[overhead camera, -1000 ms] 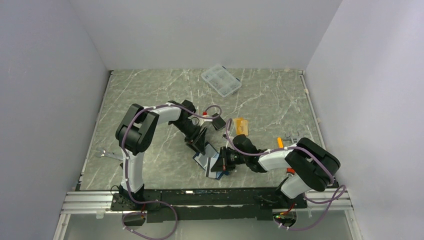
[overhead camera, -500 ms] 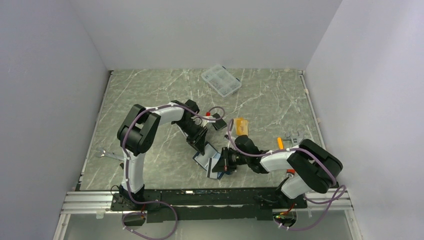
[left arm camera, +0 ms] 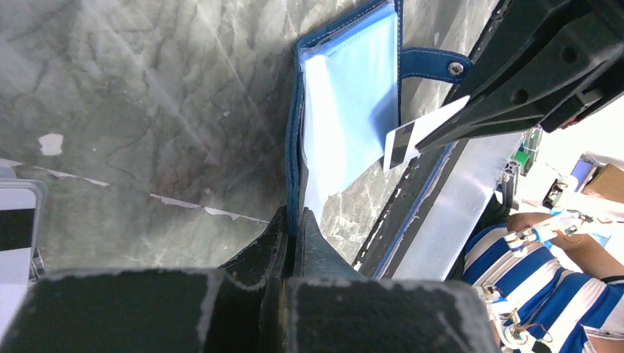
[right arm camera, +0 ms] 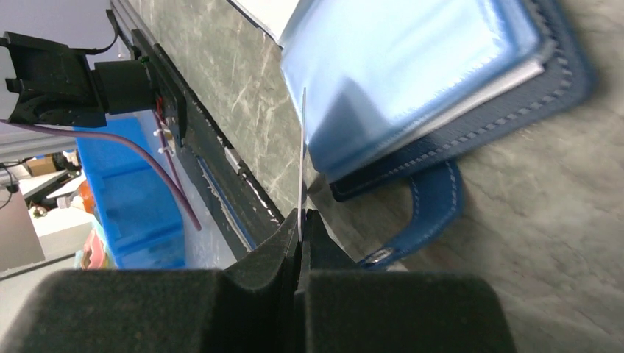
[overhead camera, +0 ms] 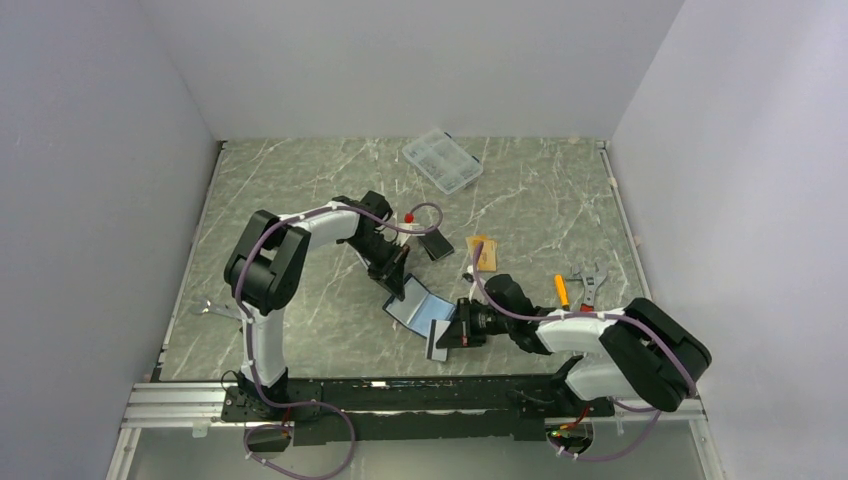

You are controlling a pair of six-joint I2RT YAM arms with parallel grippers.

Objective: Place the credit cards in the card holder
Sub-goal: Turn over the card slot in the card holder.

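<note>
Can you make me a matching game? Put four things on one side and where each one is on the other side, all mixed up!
Things
1. card holder
2. silver card
3. orange card
4. clear plastic box

Places
A. at the far end of the table
B. pinched in the right gripper
C. lying loose in the middle of the table
D. lying open, its edge pinched by the left gripper

Pairs: 1-D, 2-B, 3-C, 4-A

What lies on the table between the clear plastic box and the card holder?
In the top view, one dark card lies there, nearer the card holder than the clear plastic box.
</note>
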